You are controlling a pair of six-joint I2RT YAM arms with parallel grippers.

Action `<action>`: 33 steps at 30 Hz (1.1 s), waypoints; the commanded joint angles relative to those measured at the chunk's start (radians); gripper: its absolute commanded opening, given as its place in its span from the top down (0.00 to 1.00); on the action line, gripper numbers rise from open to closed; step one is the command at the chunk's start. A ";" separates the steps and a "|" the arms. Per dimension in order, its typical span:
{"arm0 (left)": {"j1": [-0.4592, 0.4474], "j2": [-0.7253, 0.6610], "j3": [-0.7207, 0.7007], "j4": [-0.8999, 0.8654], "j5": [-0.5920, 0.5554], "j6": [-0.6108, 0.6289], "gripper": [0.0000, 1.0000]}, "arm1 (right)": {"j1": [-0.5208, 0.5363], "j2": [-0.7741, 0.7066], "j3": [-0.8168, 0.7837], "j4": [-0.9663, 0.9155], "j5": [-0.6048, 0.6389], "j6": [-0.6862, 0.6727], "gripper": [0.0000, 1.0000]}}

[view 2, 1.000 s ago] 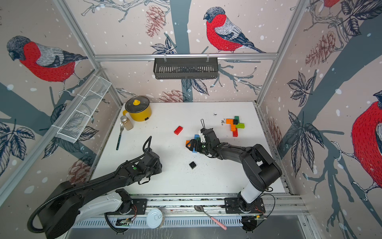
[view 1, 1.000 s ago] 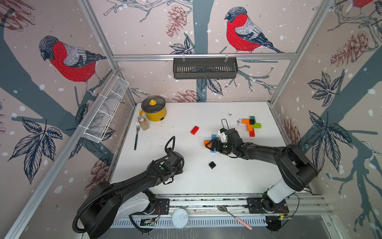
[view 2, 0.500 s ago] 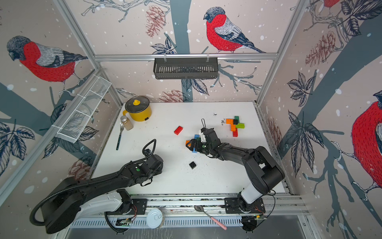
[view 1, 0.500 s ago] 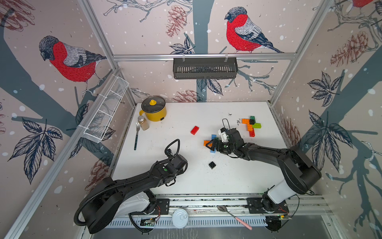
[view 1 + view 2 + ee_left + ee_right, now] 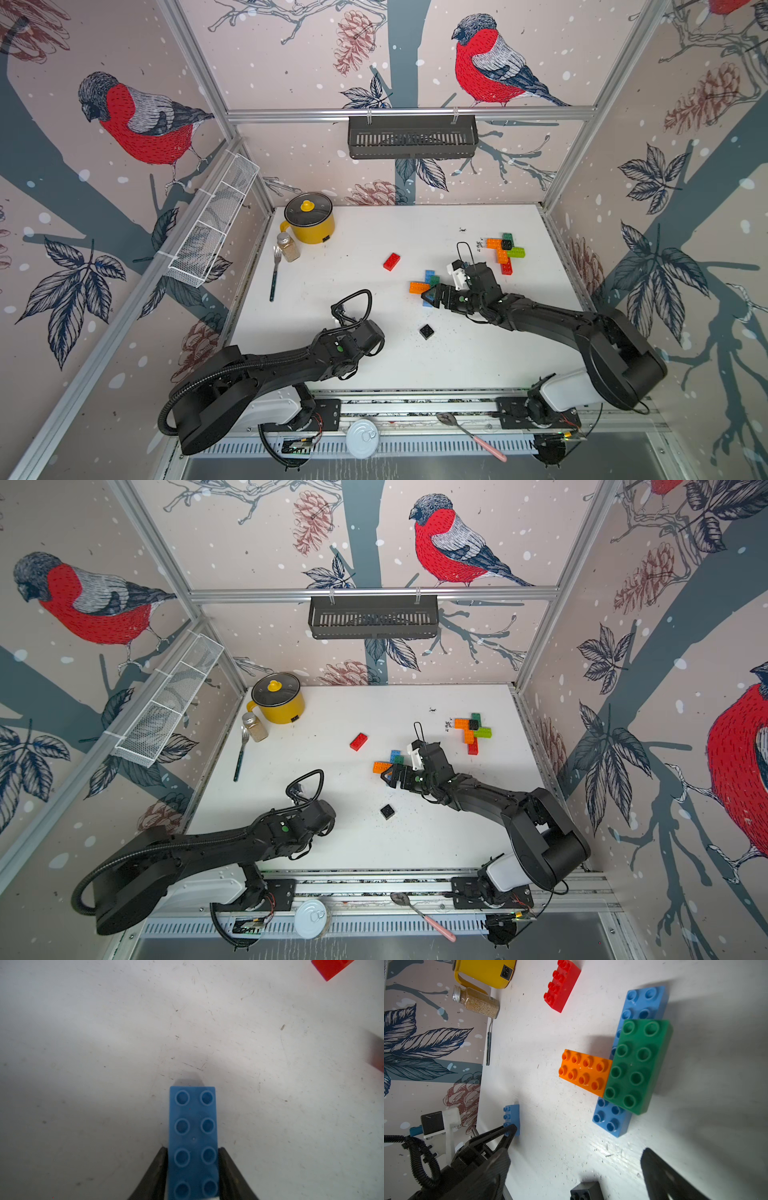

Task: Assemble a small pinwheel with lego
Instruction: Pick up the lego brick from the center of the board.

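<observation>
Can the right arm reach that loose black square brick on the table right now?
Probably yes. The right gripper stands open beside the stacked bricks, and the black square brick lies alone on the bare table close by, with nothing on it or between them.

Bright diffuse light, soft shadows, wide-angle distortion, blurred wrist-view edges

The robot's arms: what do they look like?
Left arm and right arm are matte black with round joints and white base housings. A ribbed hose runs along the left; thin cables loop over both wrists. Each wrist carries a green dot. The end effector fingers are black, tapering wedges.
</observation>
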 commanded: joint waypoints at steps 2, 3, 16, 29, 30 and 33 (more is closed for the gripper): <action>-0.007 0.022 -0.025 -0.137 0.093 -0.061 0.60 | -0.013 -0.007 -0.004 -0.001 -0.026 -0.019 0.01; -0.008 0.025 -0.028 -0.133 0.096 -0.060 0.60 | -0.015 -0.002 -0.003 0.003 -0.033 -0.018 0.01; -0.051 0.021 0.055 -0.111 0.086 0.106 0.74 | -0.022 0.084 0.031 0.040 -0.026 -0.041 0.01; -0.050 -0.134 0.164 0.063 0.354 0.524 0.76 | 0.021 0.192 0.074 0.148 -0.072 0.016 0.01; -0.051 -0.127 0.172 0.073 0.366 0.541 0.76 | 0.023 0.188 0.073 0.156 -0.074 0.015 0.01; -0.050 -0.092 0.198 0.123 0.393 0.597 0.76 | 0.024 0.178 0.090 0.147 -0.098 -0.017 0.01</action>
